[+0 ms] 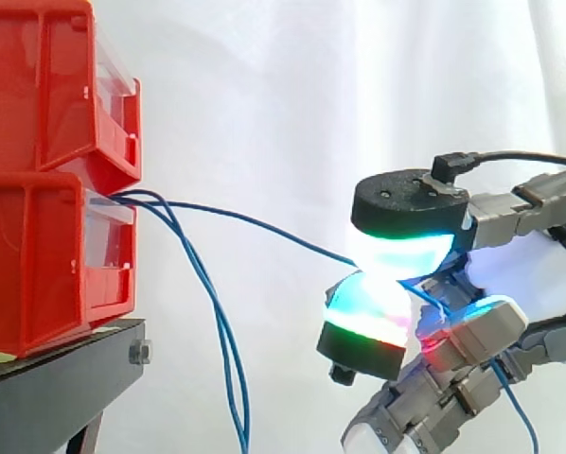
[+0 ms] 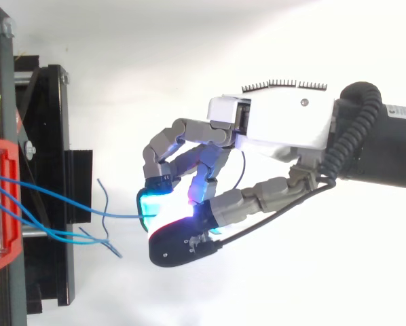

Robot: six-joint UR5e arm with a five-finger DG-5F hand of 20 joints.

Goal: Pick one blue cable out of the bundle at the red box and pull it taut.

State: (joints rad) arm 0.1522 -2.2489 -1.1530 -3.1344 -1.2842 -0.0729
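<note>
Side view: the robot hand (image 1: 406,222) has one thin blue cable (image 1: 264,228) pinched between two glowing fingertip pads, well to the right of the stacked red plastic bins (image 1: 37,255) it runs from. The other loose blue cables (image 1: 217,322) hang below the lower bin. I'd judge the pick done and the pull in hand. The strand bows slightly, so the next move calls for a steady draw away from the bins with a firm pinch.

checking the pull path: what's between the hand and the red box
Only the blue cable the hand pinches, spanning open space to the red box in the side view; loose cables hang by the box.
</note>
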